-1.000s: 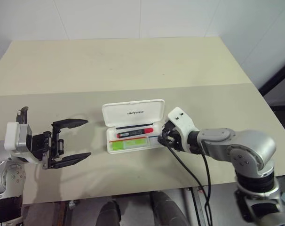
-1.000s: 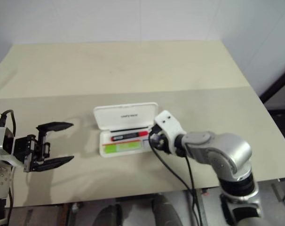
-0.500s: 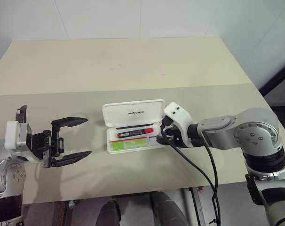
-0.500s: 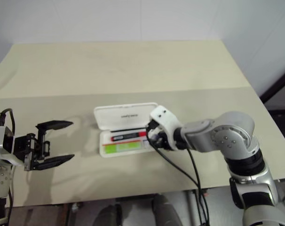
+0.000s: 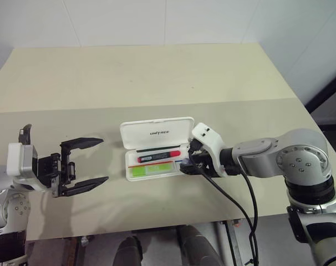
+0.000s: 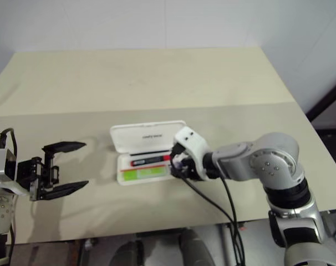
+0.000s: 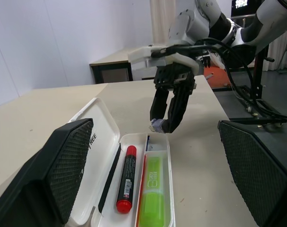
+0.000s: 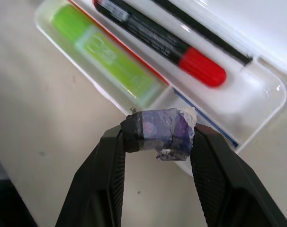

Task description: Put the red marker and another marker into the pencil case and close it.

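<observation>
A beige table [image 5: 157,77] stretches before me to a pale wall, a dark bar crossing the right edge of the head view. Just below the frame's centre the pencil case [image 5: 157,133] lies open, lid raised behind its tray. The red marker [image 5: 159,155] lies in the tray along the lid side, the lime-green highlighter [image 5: 151,170] beside it on the near side. My right gripper [image 5: 188,164] hangs over the tray's right end, its fingers closed partway on a small grey-purple wrapped bit [image 8: 158,132]; my wrist view shows that bit clearly, which the head view does not. My left gripper [image 5: 84,166] waits at lower left with its fingers spread wide, nothing between them, well apart from the case. A black cable [image 5: 234,199] trails from my right wrist.
</observation>
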